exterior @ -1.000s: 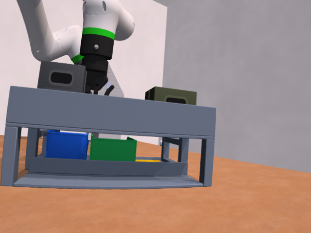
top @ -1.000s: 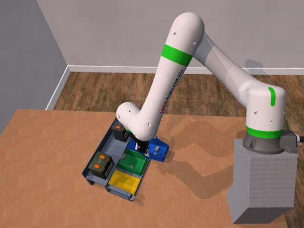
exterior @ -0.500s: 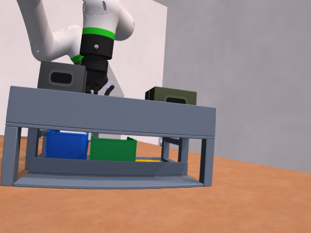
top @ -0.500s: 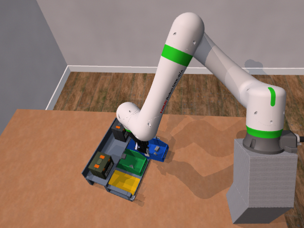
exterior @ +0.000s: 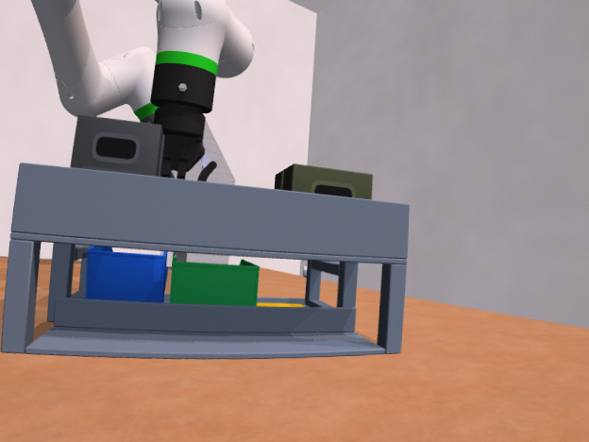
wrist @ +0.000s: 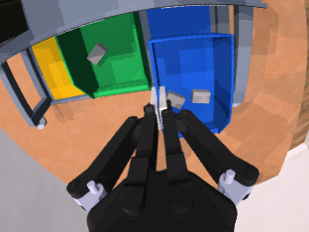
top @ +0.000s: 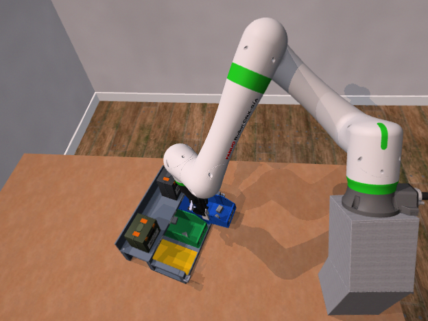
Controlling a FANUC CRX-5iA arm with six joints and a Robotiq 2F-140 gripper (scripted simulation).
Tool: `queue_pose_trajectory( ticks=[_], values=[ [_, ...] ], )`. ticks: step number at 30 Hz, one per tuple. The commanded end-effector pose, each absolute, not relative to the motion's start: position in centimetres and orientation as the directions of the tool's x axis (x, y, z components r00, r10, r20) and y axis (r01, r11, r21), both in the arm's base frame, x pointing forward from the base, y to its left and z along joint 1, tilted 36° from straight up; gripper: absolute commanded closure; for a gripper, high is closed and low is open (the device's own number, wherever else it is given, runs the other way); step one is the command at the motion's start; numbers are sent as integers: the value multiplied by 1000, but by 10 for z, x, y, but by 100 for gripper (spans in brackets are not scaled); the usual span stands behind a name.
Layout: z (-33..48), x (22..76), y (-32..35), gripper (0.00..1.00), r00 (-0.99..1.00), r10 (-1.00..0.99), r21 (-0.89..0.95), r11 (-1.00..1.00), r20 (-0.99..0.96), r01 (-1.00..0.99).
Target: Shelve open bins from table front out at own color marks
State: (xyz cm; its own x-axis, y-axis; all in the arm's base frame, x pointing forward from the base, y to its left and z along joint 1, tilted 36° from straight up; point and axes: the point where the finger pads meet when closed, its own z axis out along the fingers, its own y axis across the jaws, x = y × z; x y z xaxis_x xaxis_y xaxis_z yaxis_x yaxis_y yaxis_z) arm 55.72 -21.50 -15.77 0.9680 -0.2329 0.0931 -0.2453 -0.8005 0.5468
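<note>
The blue bin (top: pixel 218 210) stands at the end of the grey shelf's (top: pixel 160 224) low row, its rear end on the blue mark (wrist: pixel 179 18) and its front end sticking out over the table. Two grey parts (wrist: pixel 199 96) lie in it. My gripper (wrist: pixel 158 95) is shut on the blue bin's side wall, the one next to the green bin (top: pixel 187 228). The green bin sits in the middle place with a grey part (wrist: pixel 96 54) in it. In the exterior view the blue bin (exterior: pixel 125 274) and the green bin (exterior: pixel 213 281) stand side by side behind the lip, and the gripper (exterior: pixel 184 168) reaches down behind the top board.
A yellow mark (top: pixel 175 254) with no bin on it lies beside the green bin. Two dark boxes (top: pixel 167 186) (top: pixel 143 231) stand on the shelf's top board, one close to my wrist. The robot's grey pedestal (top: pixel 371 256) stands at the right.
</note>
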Motion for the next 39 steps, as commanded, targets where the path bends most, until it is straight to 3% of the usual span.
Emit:
queue_pose_trajectory(
  ticks=[1, 39],
  values=[
    [-157, 559, -215, 100, 968, -231, 547, -801, 96, -245],
    [-156, 568, -217, 100, 969, -219, 547, -801, 115, -245]
  ],
)
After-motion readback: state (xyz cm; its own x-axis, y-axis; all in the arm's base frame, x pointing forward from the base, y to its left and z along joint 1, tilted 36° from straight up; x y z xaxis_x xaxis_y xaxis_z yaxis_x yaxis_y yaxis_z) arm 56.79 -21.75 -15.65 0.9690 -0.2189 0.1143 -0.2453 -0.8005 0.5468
